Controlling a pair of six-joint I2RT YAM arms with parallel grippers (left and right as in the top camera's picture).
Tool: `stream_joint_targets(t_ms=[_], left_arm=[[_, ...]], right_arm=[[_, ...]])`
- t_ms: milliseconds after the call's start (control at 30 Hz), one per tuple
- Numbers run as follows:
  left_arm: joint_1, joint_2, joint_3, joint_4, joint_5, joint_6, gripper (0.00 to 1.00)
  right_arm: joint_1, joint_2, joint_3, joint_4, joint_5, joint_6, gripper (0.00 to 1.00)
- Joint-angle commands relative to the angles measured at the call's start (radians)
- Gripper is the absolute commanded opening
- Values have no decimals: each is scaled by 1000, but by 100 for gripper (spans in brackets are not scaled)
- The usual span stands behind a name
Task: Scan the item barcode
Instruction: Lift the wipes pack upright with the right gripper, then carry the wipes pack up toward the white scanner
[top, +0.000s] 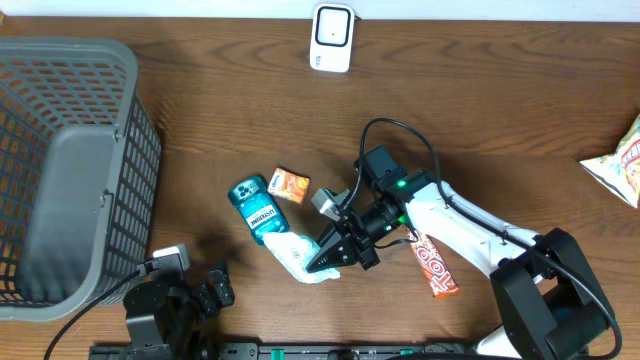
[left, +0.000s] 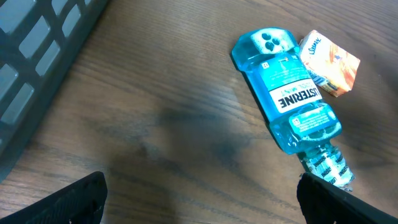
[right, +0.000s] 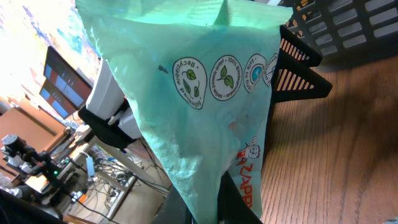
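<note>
The pale green packet (top: 290, 250) is the item I mean to scan. It sits low in the middle of the surface (top: 480, 110), just below the cap end of the blue mouthwash bottle (top: 258, 208), with one end pinched in my right tool (top: 318, 262), whose jaws are clamped together on the plastic. The overhead view doesn't let me tell whether the packet is clear of the wood or dragging on it. I hold it by the edge so that the broad faces stay uncovered. Through my right wrist camera the face towards me carries a row of round green emblems and some red lettering but no barcode that I can find, so I judge the code is on the far side or below the fold. The white scanner (top: 331, 37) stands at the far edge of the surface, well apart from the packet, so the carry and the turn towards its window are not yet done. Around the packet lie a small orange pack (top: 291, 184) touching the bottle's far end and a red candy bar (top: 432, 265) under my right arm. A grey basket (top: 60, 170) is off to the left and a snack bag (top: 620, 160) at the right edge. My left tool (left: 199, 208) hangs near the basket with its jaws spread wide apart and nothing between them, keeping out of the route to the scanner.
</note>
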Motion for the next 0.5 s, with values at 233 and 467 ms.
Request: stream_joint_targets(t_ms=[233, 467], left_arm=[[1, -3, -8, -33, 3, -4, 98], [1, -3, -8, -33, 3, -4, 98]], right_arm=[[0, 6, 2, 3, -50, -26, 1], [0, 6, 2, -8, -50, 9, 1]])
